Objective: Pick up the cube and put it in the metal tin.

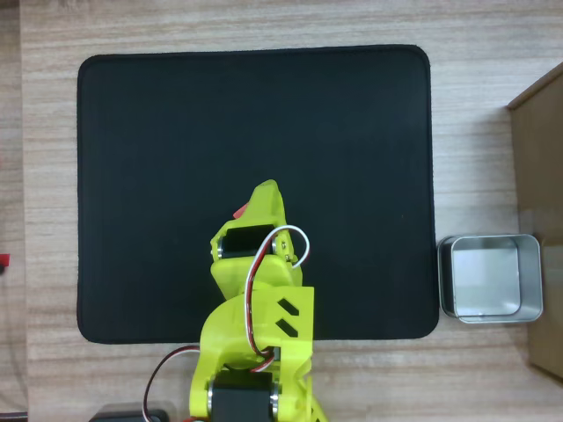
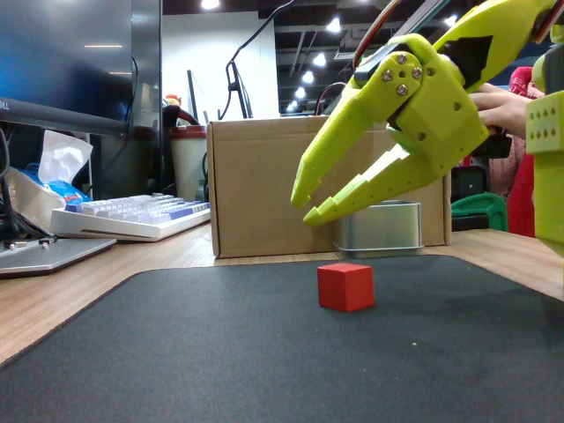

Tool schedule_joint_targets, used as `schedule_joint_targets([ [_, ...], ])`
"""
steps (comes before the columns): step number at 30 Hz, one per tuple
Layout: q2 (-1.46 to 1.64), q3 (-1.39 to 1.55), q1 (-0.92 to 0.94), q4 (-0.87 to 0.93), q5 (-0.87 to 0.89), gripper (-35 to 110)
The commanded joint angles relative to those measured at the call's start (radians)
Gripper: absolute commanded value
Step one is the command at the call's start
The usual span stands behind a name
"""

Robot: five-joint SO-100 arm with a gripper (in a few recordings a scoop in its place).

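A small red cube (image 2: 345,286) rests on the black mat (image 2: 264,352). From overhead just a red sliver of the cube (image 1: 239,211) peeks out at the left of the yellow gripper (image 1: 262,195). In the fixed view the gripper (image 2: 304,207) hovers above the cube and slightly to its left, its fingers closed and nothing between them. The shiny metal tin (image 1: 490,278) sits empty on the wooden table right of the mat; in the fixed view the tin (image 2: 377,228) stands behind the gripper.
A brown cardboard box (image 2: 264,185) stands behind the mat, its edge at the right in the overhead view (image 1: 538,176). A keyboard (image 2: 132,216) and a tissue pack lie left of the mat. The mat (image 1: 255,114) is bare ahead of the arm.
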Motion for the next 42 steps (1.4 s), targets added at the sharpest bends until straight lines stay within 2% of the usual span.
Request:
schedule_joint_targets([
  [1, 0.028, 0.012, 0.0, 0.011, -0.02, 0],
  [10, 0.023, -0.103, 0.0, 0.011, -0.018, 0],
  [18, -0.124, -0.318, -0.066, 0.041, -0.04, 0],
  [28, -0.322, -0.44, -0.187, 0.069, -0.115, 14],
  [35, -0.621, -0.588, -0.225, 0.331, -0.299, 18],
  [42, -0.838, -0.647, -0.133, 0.391, -0.344, 18],
])
